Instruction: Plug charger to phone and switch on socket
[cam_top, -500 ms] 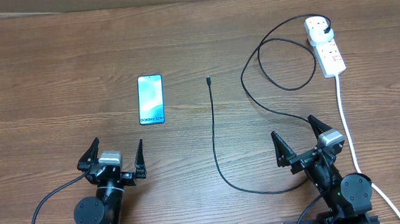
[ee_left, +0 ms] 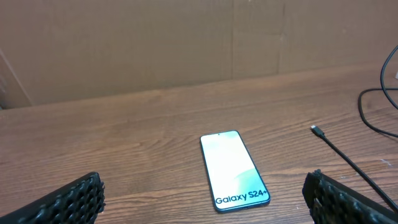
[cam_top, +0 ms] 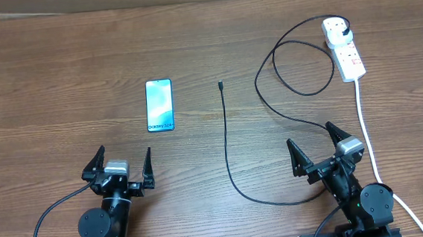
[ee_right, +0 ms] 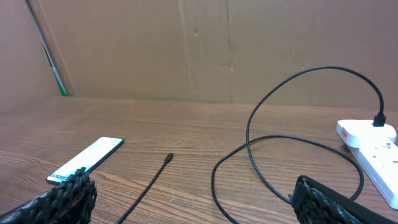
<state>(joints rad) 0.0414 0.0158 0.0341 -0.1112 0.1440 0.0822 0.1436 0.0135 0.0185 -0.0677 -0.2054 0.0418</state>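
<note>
At the far left the left hand (cam_top: 123, 151) sits low at the near edge of the wooden surface (cam_top: 45, 85), its two fingers spread wide apart and holding nothing. Beyond it and a little to its right lies the phone (cam_top: 160, 105), flat and screen up, lit pale blue. Its long side runs away from the robot, the lettered end is nearest the left hand, and nothing touches it. Further right, well apart from the phone, the charger (cam_top: 226, 136) starts at its small connector tip (cam_top: 220, 84), which lies loose on the wood pointing away from the robot. From there the thin black cable runs back toward the robot, bends right, passes by the right hand (cam_top: 309, 133) and loops across the surface up to the socket (cam_top: 345, 49) at the far right. The right hand likewise has its fingers wide apart and empty, with a loop of cable lying on the wood ahead of it in its wrist view. The black plug (cam_top: 347, 28) appears already seated in the far end of the socket, whose thick white cord (cam_top: 364, 123) trails back past the right arm. Whether the switch is on I cannot tell, as it is too small to read. By my judgement the task is barely begun: the mains end seems in place, but the tip is not yet in the phone, and the switching is presumably left.
</note>
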